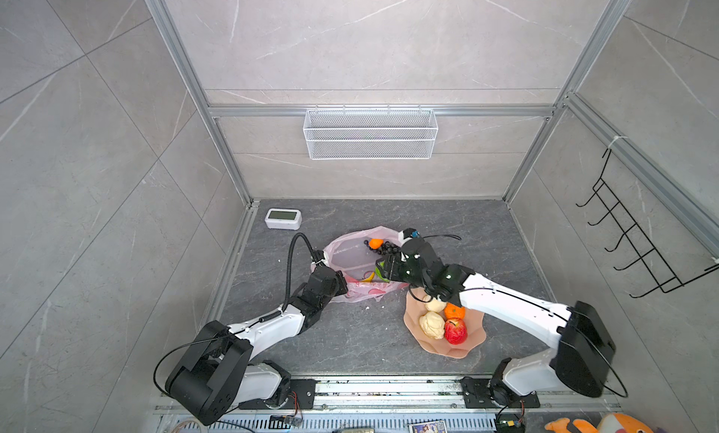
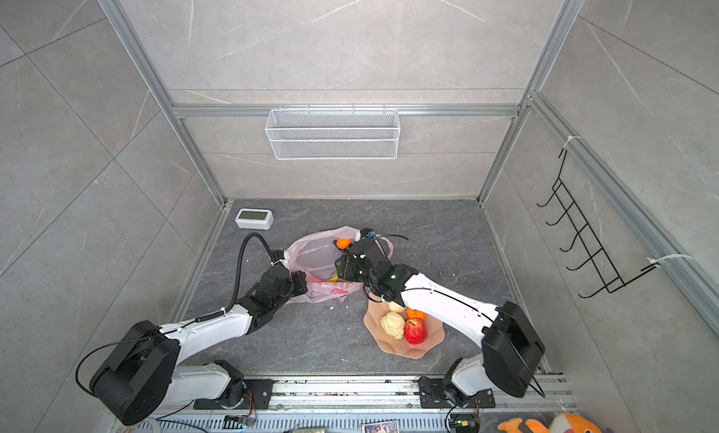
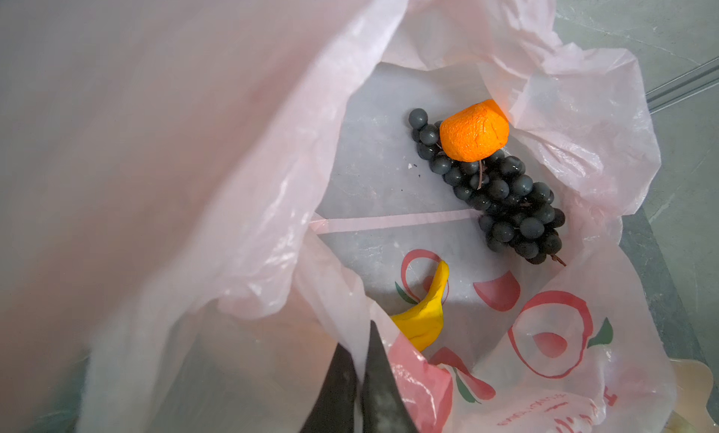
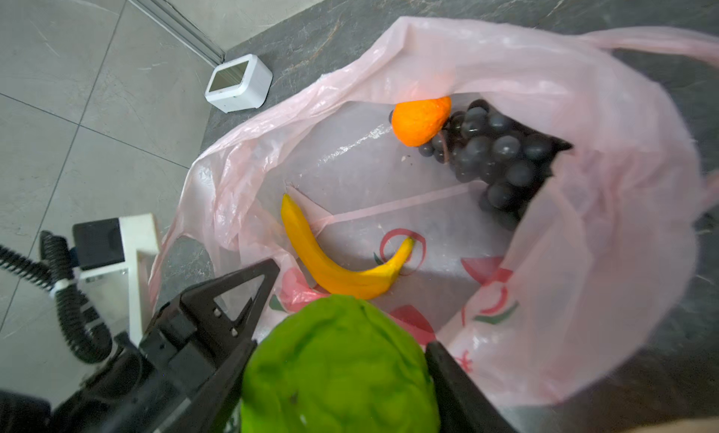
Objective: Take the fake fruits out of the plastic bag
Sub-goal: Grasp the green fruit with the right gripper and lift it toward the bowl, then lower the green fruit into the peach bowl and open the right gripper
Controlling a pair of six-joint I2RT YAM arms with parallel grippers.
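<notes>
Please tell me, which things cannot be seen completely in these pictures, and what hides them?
- Far cream lump on the dish: mostly under the right arm, both top views.
- Green ball: cut off by the frame edge, right wrist view.
- Banana: one end behind a plastic bag fold, left wrist view.

The open pale pink plastic bag [image 4: 583, 256] holds an orange [image 4: 420, 119] resting on dark grapes [image 4: 502, 154] and a banana [image 4: 338, 263]. The right tool [image 4: 352, 304] clamps the green ball [image 4: 338, 368]. The apple [image 1: 455, 331], second orange [image 1: 454, 312] and cream lumps [image 1: 432, 325] lie outside.
</notes>
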